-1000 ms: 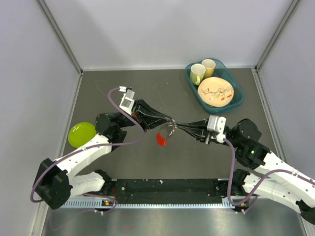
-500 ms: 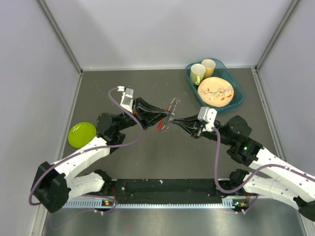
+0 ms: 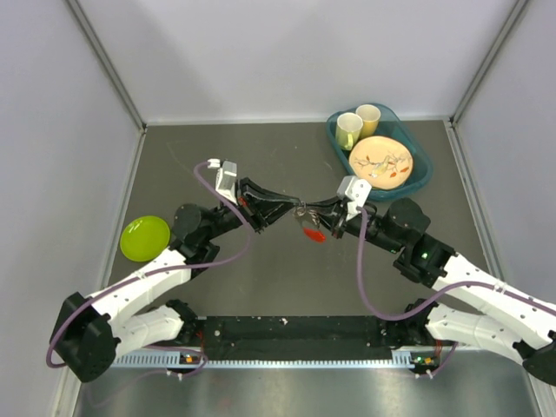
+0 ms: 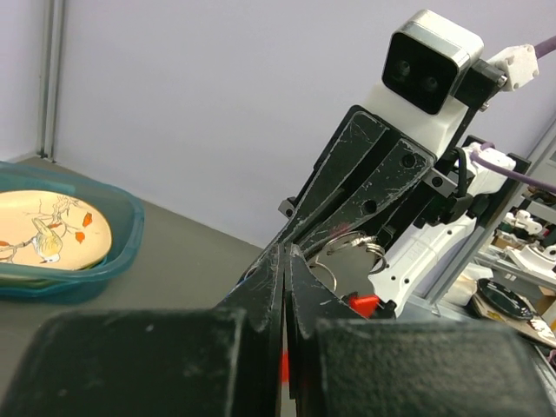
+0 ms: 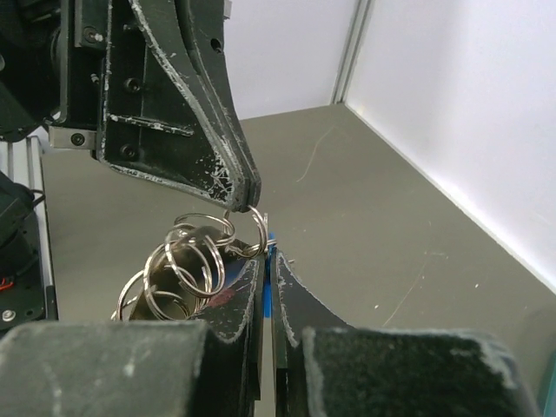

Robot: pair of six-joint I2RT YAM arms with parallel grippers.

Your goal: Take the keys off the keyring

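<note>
Above the middle of the table my two grippers meet tip to tip. My left gripper (image 3: pixel 294 208) is shut on one loop of the keyring (image 5: pixel 261 228), a bunch of several linked silver rings. My right gripper (image 5: pixel 265 256) is shut on the blue key (image 5: pixel 268 271), of which only a thin blue sliver shows between its fingers. The red key (image 3: pixel 313 232) hangs loose just below the meeting point. In the left wrist view my left gripper (image 4: pixel 285 252) shows tightly closed jaws, with the rings (image 4: pixel 352 247) and the red key's head (image 4: pixel 365 303) just beyond them.
A small green plate (image 3: pixel 144 237) lies at the table's left edge. At the back right stands a teal tray (image 3: pixel 423 178) holding a patterned plate (image 3: pixel 380 162) and two cups (image 3: pixel 348 130). Grey walls close in the left, back and right sides.
Both grippers stayed shut and joined at the rings. The right arm has reached further left and back. The red key has swung from lower left to lower right of the meeting point.
</note>
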